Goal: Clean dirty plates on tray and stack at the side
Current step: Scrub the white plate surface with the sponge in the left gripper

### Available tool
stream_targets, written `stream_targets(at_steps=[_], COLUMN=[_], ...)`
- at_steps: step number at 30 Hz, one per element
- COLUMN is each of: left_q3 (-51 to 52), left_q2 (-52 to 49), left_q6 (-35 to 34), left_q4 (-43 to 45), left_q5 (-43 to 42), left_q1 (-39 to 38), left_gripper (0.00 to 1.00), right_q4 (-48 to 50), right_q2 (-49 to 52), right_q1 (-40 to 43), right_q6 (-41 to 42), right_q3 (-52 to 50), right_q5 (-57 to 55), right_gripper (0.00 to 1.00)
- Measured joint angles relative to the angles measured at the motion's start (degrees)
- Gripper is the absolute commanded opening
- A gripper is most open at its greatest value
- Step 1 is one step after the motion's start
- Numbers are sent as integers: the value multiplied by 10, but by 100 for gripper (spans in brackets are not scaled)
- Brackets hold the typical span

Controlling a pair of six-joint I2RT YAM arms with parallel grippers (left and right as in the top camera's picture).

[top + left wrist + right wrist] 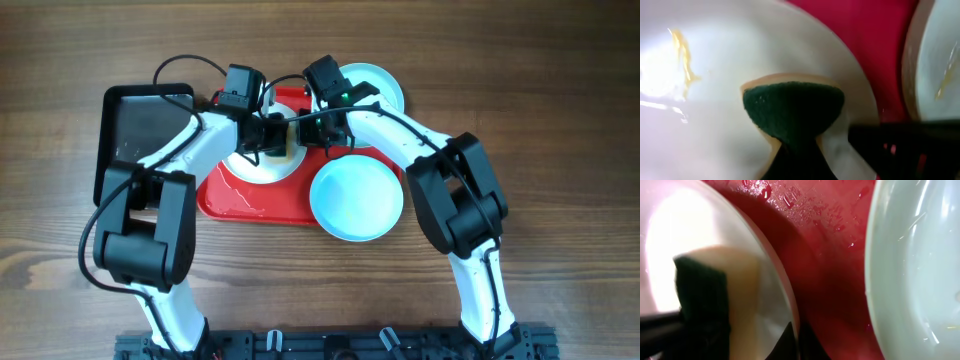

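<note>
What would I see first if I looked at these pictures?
The bright red tray in the middle of the wooden table jumps out first. On it the left gripper, jaws shut, holds a green-and-yellow sponge against a cream-white plate with yellow smears. A big pale blue bowl overlaps the tray's lower right corner in the overhead view.

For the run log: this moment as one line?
left gripper shut on sponge, on cream-white plate | right gripper shut on plate rim | yellow smear on plate | red tray underneath
</note>
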State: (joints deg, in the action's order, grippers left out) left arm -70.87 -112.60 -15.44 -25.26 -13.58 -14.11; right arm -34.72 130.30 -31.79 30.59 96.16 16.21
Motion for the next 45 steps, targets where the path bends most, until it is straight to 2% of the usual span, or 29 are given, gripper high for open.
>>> stream_targets(at_steps=[9,16,19,23,29,35,40,45], left_q3=[0,-10,-14,-17,-14,-4,-1,0], left_q2=[0,1,2,4,4,-3,-5,-6], left_q6=[-39,-115,-126,-96,5,49,57,31], left_q4=[7,-44,-74,-102,-141,-135,-102,-55], left_q5=[101,144,144,104,-55,-159,-169,-109], left_q1=[5,37,44,52,71,60,49,47], left_gripper=[4,4,4,4,4,4,4,4], right_q4=[1,2,2,0,0,1,3,5], right_q2=[0,0,0,0,0,0,0,0], right_q1=[-10,-21,-24,-24,-23,-19,-16,-14], right_q6=[0,0,0,-7,-21,-28,-28,-28], right_q3=[0,0,0,0,0,0,0,0], right_q5=[0,3,7,7,9,18,18,18], right_gripper=[4,4,4,4,4,4,4,4])
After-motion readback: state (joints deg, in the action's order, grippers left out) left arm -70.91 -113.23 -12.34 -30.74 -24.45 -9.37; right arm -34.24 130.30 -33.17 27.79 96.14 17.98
